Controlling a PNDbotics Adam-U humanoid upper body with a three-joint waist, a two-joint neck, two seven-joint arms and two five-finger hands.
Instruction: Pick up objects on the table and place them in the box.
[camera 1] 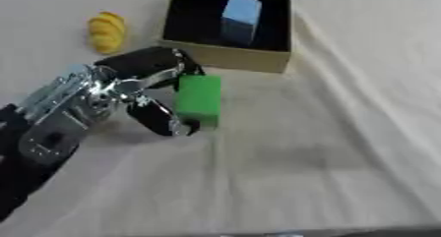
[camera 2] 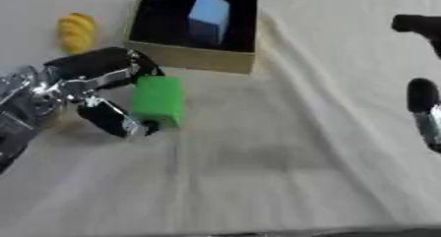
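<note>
A green block [camera 1: 199, 101] is held above the cloth-covered table just in front of the cardboard box [camera 1: 228, 57]. My left hand [camera 1: 142, 86] comes in from the lower left, its fingers above and thumb below curled around the block's left side. Inside the box's dark interior lies a light blue block [camera 1: 239, 18]. A yellow ridged object [camera 1: 106, 32] rests on the cloth to the left of the box. My right hand [camera 2: 422, 103] shows only at the right edge of the right eye view, away from the objects, with fingers straight.
The table is covered by a wrinkled cream cloth [camera 1: 344, 133], with folds running down the right side. The table's front edge shows as a dark strip at the bottom.
</note>
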